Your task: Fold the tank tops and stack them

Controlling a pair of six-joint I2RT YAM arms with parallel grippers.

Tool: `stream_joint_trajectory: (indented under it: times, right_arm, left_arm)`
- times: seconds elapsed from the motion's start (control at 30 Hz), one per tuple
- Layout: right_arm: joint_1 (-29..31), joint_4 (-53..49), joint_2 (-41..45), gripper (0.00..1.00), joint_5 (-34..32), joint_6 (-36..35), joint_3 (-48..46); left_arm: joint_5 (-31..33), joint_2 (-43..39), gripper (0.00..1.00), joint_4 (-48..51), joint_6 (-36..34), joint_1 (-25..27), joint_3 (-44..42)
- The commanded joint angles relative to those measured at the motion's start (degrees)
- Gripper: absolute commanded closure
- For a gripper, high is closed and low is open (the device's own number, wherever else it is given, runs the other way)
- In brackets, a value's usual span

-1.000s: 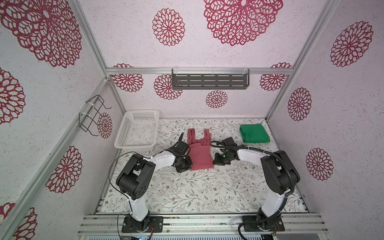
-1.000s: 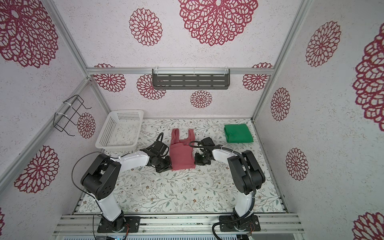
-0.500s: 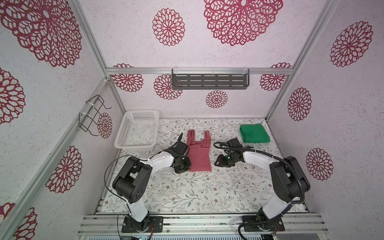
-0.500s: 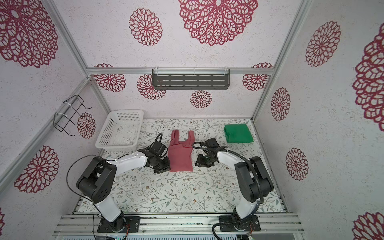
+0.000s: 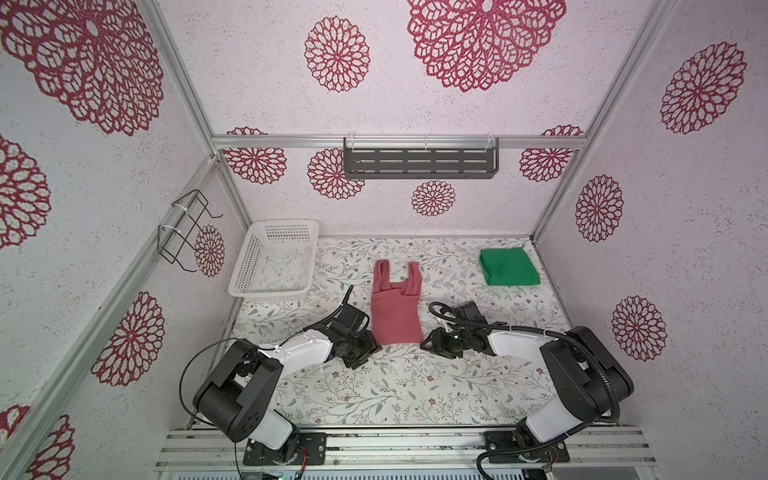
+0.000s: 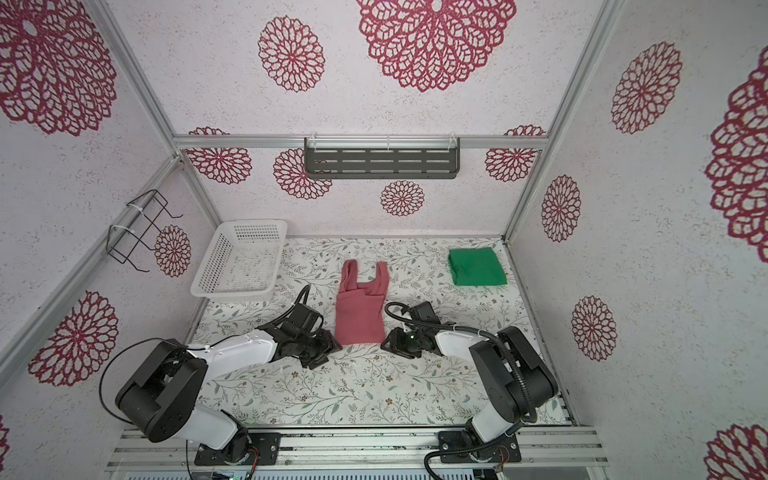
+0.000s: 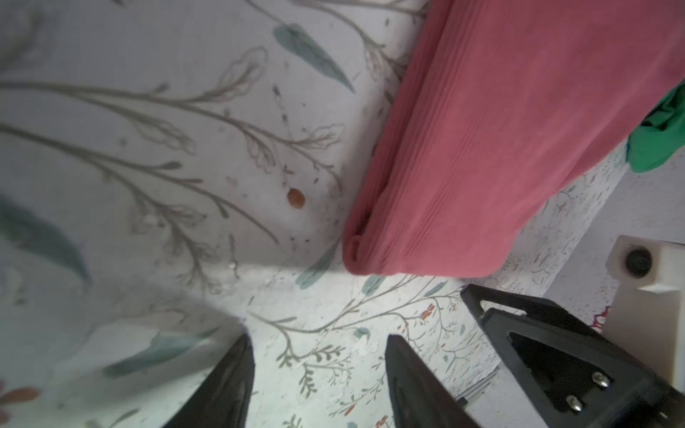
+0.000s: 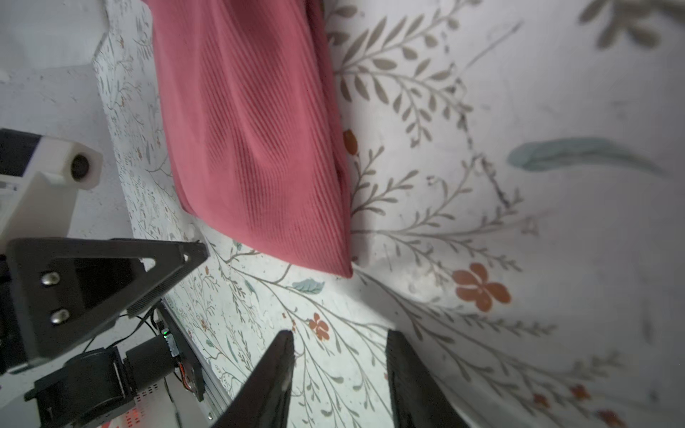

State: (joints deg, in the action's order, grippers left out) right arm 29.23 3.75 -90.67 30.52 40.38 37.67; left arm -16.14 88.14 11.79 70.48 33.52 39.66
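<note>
pink tank top (image 5: 395, 309): ribbed, laid out at full width, straps laid out flat, at the middle of the table (image 5: 374, 386); cross-fold judged outstanding. green tank top (image 5: 509, 267): folded square, far right corner. stacking not done. left gripper (image 7: 318, 341) and right gripper (image 8: 339, 337): jaws parted, empty, flanking the pink hem.

Apparently two tank tops (image 5: 395, 316) (image 5: 509, 268), one basket (image 5: 249, 266), two arms (image 5: 305, 353) (image 5: 517, 351)
</note>
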Motion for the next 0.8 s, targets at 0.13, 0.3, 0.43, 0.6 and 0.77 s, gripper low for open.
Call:
stream_joint_trajectory:
  times: [0.13, 0.3, 0.43, 0.6, 0.77]
  right_arm:
    - [0.72, 12.79, -0.23, 0.57, -3.31, 10.47, -3.87]
    - [1.26, 14.41, -1.78, 0.57, -5.04, 12.28, -3.96]
    - [1.31, 15.48, -3.16, 0.58, -5.17, 13.13, -4.16]
    - [1.66, 17.22, -4.95, 0.59, -5.29, 14.3, -4.01]
    - [1.79, 18.91, -6.43, 0.65, -5.3, 15.24, -3.75]
  left_arm:
    - [3.83, 3.49, 0.45, -14.04, 10.82, 2.17, -5.2]
    - [4.83, 6.09, 0.52, -16.19, 11.69, 2.18, -5.38]
    - [6.62, 6.0, 0.59, -15.24, 11.88, 2.08, -5.82]
    - [8.7, 5.72, 0.63, -12.48, 10.81, 2.09, -5.48]
    - [9.53, 7.88, 0.71, -11.46, 9.22, 2.02, -3.84]
